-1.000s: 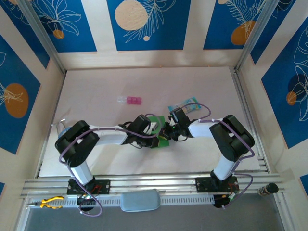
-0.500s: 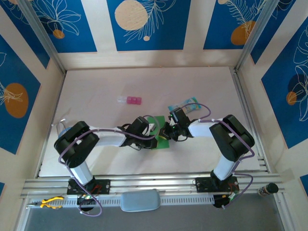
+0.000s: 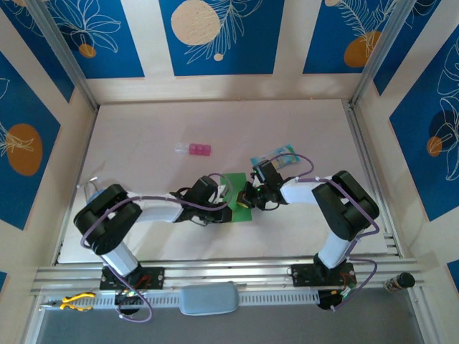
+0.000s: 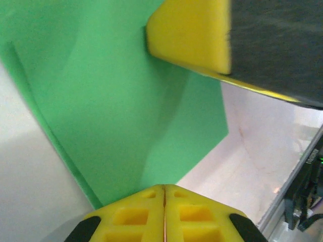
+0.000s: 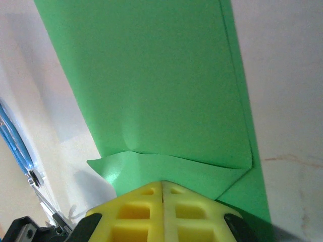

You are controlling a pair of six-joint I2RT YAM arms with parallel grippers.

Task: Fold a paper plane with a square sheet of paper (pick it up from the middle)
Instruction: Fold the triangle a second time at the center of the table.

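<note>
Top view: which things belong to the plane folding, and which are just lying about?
In the job: green paper, left tool, right tool.
Lying about: pink block, blue packet.

We take this for a robotics lab, a purpose-built test cell rather than a home or an office. Around the left end effector (image 3: 228, 196) and the right end effector (image 3: 248, 196) lies a bare pale desk (image 3: 143, 129). Beyond them and to either side it is boxed in by printed blue panels (image 3: 215, 36) set between aluminium posts (image 3: 64, 61). Behind them, both arms (image 3: 143, 204) are bolted to a slotted metal rail (image 3: 237, 276), with purple cables (image 3: 304, 160) looped along their links. Yellow-handled pliers (image 3: 75, 302) lie on the rail behind the left one.
</note>
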